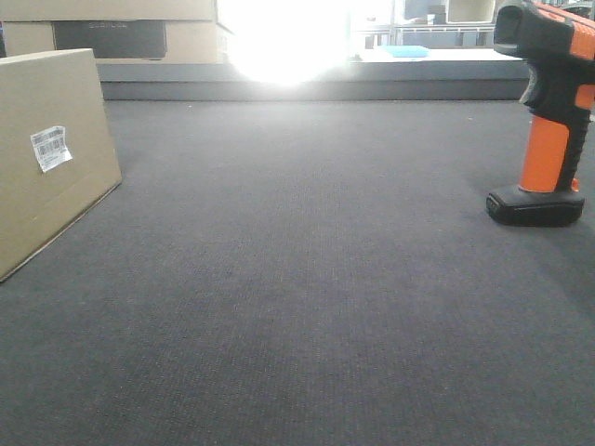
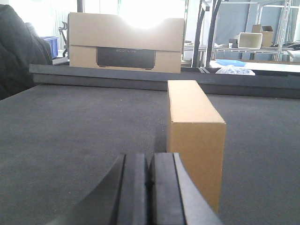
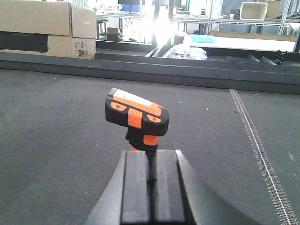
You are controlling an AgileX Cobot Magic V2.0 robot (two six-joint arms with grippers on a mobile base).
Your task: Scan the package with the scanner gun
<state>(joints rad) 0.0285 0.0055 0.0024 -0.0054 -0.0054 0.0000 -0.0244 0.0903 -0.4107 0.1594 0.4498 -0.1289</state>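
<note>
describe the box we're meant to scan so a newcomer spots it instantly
On the dark grey mat, look to the left side in the front view: the package stands there alone, plain tan cardboard. Unlike the paler boxes on the ledge behind, which carry a dark panel, it bears a small white barcode label.

Warehouse-like workshop, metal shelving racks (image 3: 262, 18), stacked cardboard boxes (image 2: 125, 43), dark felt-covered workbench (image 1: 307, 307)

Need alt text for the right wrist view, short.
An orange and black scanner gun stands upright on a dark grey mat, just beyond the shut right gripper. A pale cardboard box sits past the mat's far edge at upper left.
</note>
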